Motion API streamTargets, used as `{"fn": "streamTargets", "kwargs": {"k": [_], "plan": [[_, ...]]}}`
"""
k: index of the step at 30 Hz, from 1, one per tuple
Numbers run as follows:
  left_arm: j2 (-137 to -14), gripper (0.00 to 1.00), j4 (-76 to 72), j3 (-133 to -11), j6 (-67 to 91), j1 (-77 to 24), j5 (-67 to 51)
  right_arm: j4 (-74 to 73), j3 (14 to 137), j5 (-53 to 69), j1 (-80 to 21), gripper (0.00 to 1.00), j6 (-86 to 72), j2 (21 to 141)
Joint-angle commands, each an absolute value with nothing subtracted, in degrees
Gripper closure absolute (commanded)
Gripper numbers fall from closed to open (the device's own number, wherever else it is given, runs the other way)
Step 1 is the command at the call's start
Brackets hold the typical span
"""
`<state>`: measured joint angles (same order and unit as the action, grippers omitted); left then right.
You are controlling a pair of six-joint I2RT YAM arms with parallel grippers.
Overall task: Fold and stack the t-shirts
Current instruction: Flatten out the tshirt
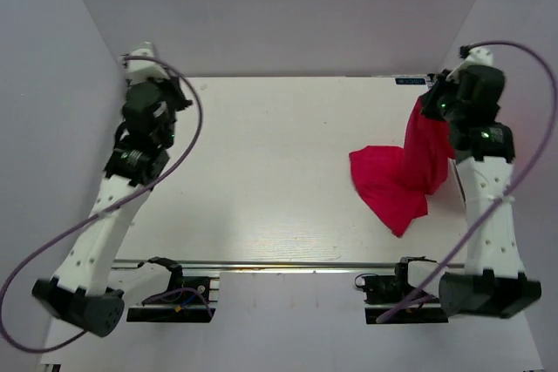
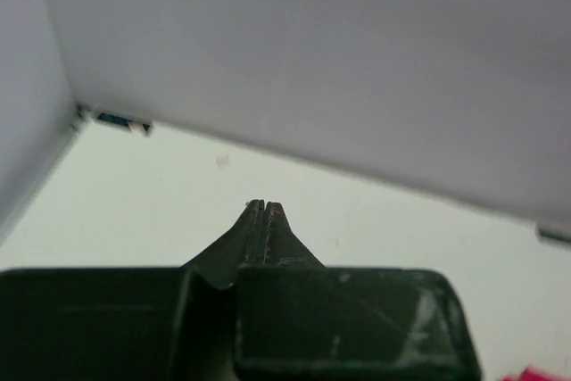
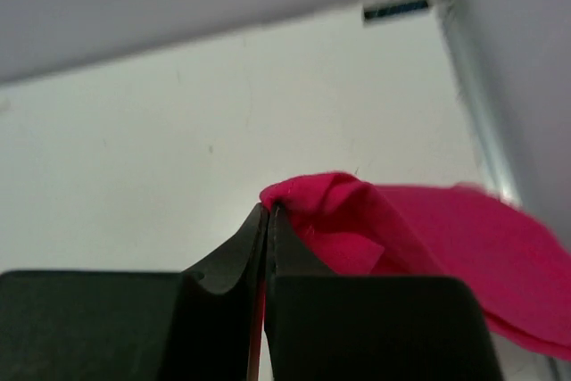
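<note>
One crimson-pink t-shirt [image 1: 403,172] hangs at the table's right side, its top lifted and its lower part bunched on the tabletop. My right gripper [image 3: 270,209] is shut on a fold of the t-shirt [image 3: 357,216], which drapes off to the right of the fingers. In the top view the right gripper [image 1: 427,104] sits near the far right corner, holding the cloth up. My left gripper [image 2: 265,204] is shut with nothing between its fingers; it hovers at the far left of the table [image 1: 179,98], away from the shirt. A sliver of pink cloth [image 2: 535,374] shows at the left wrist view's bottom right corner.
White walls enclose the white table [image 1: 261,172] at the back and both sides. A small dark label [image 1: 410,81] lies at the far right edge. A metal rail [image 1: 279,264] runs along the near edge by the arm bases.
</note>
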<state>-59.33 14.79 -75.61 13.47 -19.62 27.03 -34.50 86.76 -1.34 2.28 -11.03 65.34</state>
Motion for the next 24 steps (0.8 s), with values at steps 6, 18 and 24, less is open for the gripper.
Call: {"fn": "streamTargets", "kwargs": {"k": [6, 18, 24], "plan": [[-76.6, 0.17, 16.1, -67.6, 16.9, -19.8, 9.8, -31.9, 77.0, 10.7, 1.8, 0.59, -10.8, 83.7], [-78.4, 0.00, 16.2, -64.0, 16.9, -19.8, 11.4, -33.3, 69.6, -7.5, 1.8, 0.10, -13.2, 88.7], [-78.9, 0.00, 17.3, -63.5, 16.9, -19.8, 9.8, -30.9, 63.1, -7.0, 1.8, 0.10, -14.0, 90.2]]}}
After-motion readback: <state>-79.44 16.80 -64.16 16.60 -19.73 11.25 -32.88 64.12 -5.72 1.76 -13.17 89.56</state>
